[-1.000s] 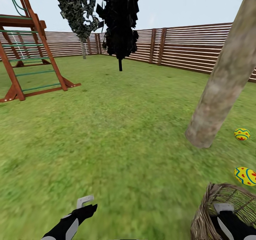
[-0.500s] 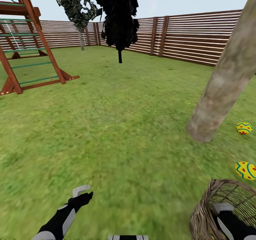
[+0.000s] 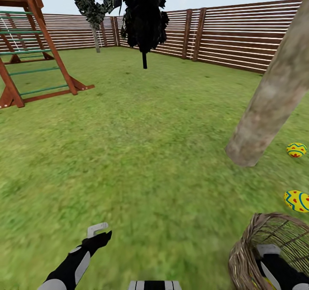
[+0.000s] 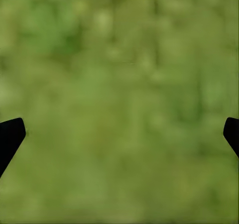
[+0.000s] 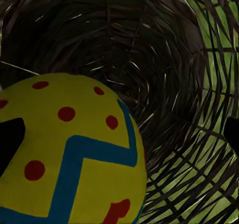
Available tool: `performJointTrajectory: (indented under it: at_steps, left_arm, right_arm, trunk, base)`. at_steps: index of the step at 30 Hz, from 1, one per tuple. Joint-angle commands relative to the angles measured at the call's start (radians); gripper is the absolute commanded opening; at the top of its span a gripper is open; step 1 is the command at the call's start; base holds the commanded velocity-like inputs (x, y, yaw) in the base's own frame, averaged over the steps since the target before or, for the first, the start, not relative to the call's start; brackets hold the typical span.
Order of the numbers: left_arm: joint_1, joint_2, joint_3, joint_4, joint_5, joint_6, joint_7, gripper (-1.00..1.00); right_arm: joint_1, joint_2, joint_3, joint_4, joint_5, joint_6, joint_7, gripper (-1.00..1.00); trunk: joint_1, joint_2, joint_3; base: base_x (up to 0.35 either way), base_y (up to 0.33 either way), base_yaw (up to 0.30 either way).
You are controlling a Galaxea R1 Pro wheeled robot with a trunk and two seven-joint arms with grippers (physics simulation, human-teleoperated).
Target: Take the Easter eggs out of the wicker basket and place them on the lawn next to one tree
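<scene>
Open lawn (image 3: 141,152) left of basket (image 3: 244,260), tree (image 3: 266,105).

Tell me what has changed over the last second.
Mostly the camera: the head view tilted slightly down, so fence and trees slid up the picture. The right gripper stays inside the wicker basket, open, a collected egg beside its left finger. The left gripper hangs open over the lawn. Two eggs remain by the tree trunk.
</scene>
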Motion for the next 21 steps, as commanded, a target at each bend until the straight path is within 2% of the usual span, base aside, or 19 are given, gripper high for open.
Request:
performJointTrajectory:
  at_steps: [1,3,5,13,21]
  left_arm:
    - [0.0,0.0,0.007,-0.001,0.005,0.005,-0.007,1.0]
    - [0.0,0.0,0.018,0.0,0.006,0.005,-0.007,1.0]
    - [0.0,0.0,0.023,0.0,0.006,0.005,-0.006,1.0]
    - [0.0,-0.003,0.023,0.007,0.007,0.005,-0.006,1.0]
    - [0.0,-0.006,0.022,0.01,0.007,0.005,-0.007,1.0]
  right_arm:
    - [0.001,0.001,0.009,0.008,-0.014,0.006,-0.004,1.0]
    - [0.001,0.028,0.009,0.008,-0.014,0.003,-0.004,1.0]
    - [0.001,0.04,0.009,0.008,-0.014,0.003,-0.004,1.0]
    - [0.001,0.04,0.005,0.007,-0.015,0.003,-0.004,1.0]
    - [0.001,0.024,0.001,0.005,-0.021,0.006,-0.004,1.0]
  trunk:
    - [0.0,0.0,-0.001]
    - [0.0,0.0,-0.001]
    - [0.0,0.0,-0.001]
    - [0.0,0.0,-0.001]
    - [0.0,0.0,-0.001]
  base:
    - [0.0,0.0,0.0]
    - [0.0,0.0,0.0]
    - [0.0,0.0,0.0]
    - [0.0,0.0,0.0]
    - [0.0,0.0,0.0]
